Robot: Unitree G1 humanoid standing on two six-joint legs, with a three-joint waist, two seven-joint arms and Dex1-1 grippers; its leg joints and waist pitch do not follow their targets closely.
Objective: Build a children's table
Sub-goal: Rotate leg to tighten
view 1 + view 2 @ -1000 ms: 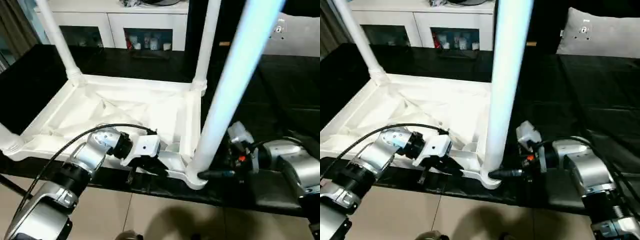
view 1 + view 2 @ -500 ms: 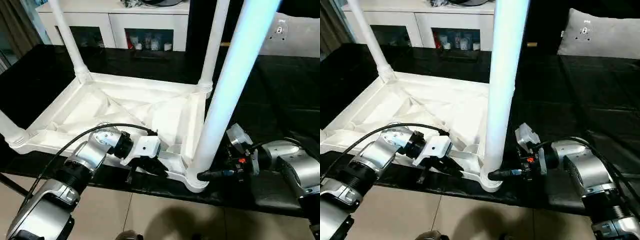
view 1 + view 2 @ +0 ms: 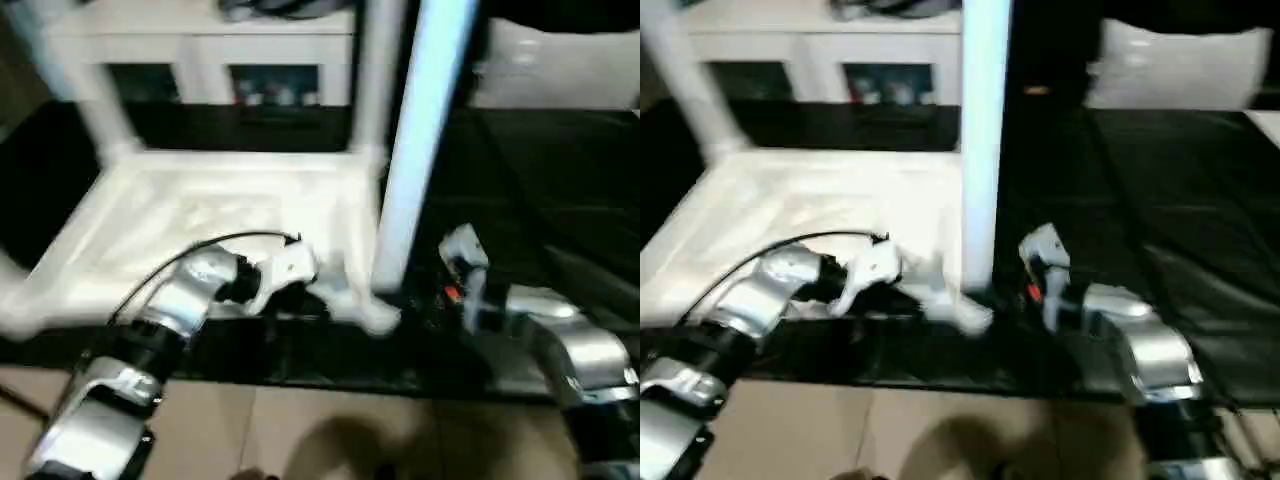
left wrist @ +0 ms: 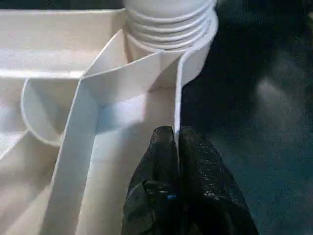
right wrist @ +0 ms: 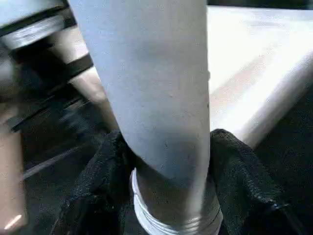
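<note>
The children's table (image 3: 200,210) lies upside down on the black work surface, with its white legs pointing up. My left gripper (image 4: 176,134) is shut on the thin rim wall beside the near right corner socket (image 4: 168,24). The near right leg (image 3: 415,150) rises from that socket. My right gripper (image 5: 168,139) has its black fingers (image 5: 98,186) pressed against both sides of that leg's base, just above the ribbed collar. In the left eye view my left gripper (image 3: 320,300) and my right gripper (image 3: 415,305) sit on either side of that corner.
A white glass-doored cabinet (image 3: 200,40) stands behind the work surface. A grey cushion (image 3: 1180,65) lies at the back right. The table's near corner (image 3: 380,320) sits close to the work surface's front edge, with tan floor (image 3: 300,430) below.
The whole picture has swung and blurred, so the camera moved. My right gripper's fingers have closed in around the leg's base. My left gripper keeps its hold on the rim.
</note>
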